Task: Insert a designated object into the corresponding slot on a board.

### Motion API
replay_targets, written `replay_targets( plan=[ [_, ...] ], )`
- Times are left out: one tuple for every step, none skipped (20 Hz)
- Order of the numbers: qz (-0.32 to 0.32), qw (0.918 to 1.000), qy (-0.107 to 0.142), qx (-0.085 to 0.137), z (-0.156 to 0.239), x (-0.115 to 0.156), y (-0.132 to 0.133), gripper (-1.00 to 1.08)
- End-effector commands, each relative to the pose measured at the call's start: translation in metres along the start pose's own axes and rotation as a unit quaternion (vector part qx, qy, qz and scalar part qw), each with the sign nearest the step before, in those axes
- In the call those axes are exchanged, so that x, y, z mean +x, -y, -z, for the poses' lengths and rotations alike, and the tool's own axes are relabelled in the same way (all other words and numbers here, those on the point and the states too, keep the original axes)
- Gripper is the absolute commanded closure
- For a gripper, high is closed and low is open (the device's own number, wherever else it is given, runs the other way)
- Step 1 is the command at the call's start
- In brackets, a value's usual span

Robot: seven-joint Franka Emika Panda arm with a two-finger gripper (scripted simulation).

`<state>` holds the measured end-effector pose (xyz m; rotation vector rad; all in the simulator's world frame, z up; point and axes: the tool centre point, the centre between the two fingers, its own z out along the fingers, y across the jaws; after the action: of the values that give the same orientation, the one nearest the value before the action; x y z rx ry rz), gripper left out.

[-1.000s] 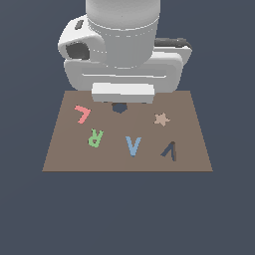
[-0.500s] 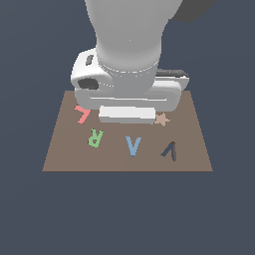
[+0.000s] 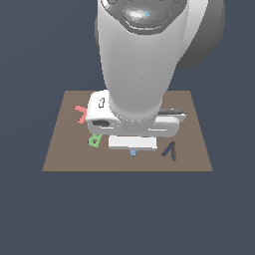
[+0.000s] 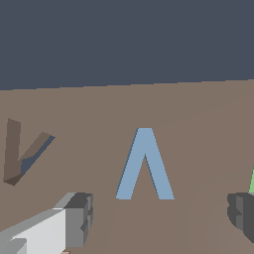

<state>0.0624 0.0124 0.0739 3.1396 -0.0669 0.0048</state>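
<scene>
The light-blue letter piece (image 4: 145, 166) lies flat on the brown board (image 4: 198, 124); in the exterior view only its tip (image 3: 133, 153) shows under my hand. My gripper (image 4: 158, 223) is open above it, one finger (image 4: 74, 225) on each side of the letter, the other finger (image 4: 243, 211) by the green R. The dark V-shaped slot (image 3: 170, 151) is on the exterior view's right of the letter; it also shows in the wrist view (image 4: 22, 154). The arm hides the middle of the board (image 3: 60, 149).
A green R (image 3: 94, 140) and a red L (image 3: 80, 114) lie on the board at the exterior view's left. The green R's edge (image 4: 252, 181) shows in the wrist view. The hexagonal hole and star are hidden behind the arm.
The arm has moved toward the board's front edge and down, from over the hexagonal hole to over the blue letter, now covering most of it.
</scene>
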Motion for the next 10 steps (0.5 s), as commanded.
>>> replay_targets(
  plan=[
    [-0.001,1.0,0.0,0.0,-0.01,0.007,0.002,-0.92],
    [-0.001,1.0,0.0,0.0,-0.013,0.009,0.003,-0.92],
    [-0.001,1.0,0.001,0.0,-0.016,0.011,0.004,-0.92],
    [-0.001,1.0,0.001,0.0,-0.018,0.012,0.004,-0.92],
    [-0.002,1.0,0.001,0.001,-0.02,0.013,0.005,-0.92],
    [-0.002,1.0,0.001,0.001,-0.021,0.014,0.005,-0.92],
    [-0.002,1.0,0.001,0.001,-0.022,0.015,0.005,-0.92],
    [-0.002,1.0,0.002,0.001,-0.023,0.016,0.005,-0.92],
    [-0.002,1.0,0.002,0.001,-0.024,0.017,0.005,-0.92],
    [-0.002,1.0,0.002,0.001,-0.024,0.017,0.006,-0.92]
  ],
)
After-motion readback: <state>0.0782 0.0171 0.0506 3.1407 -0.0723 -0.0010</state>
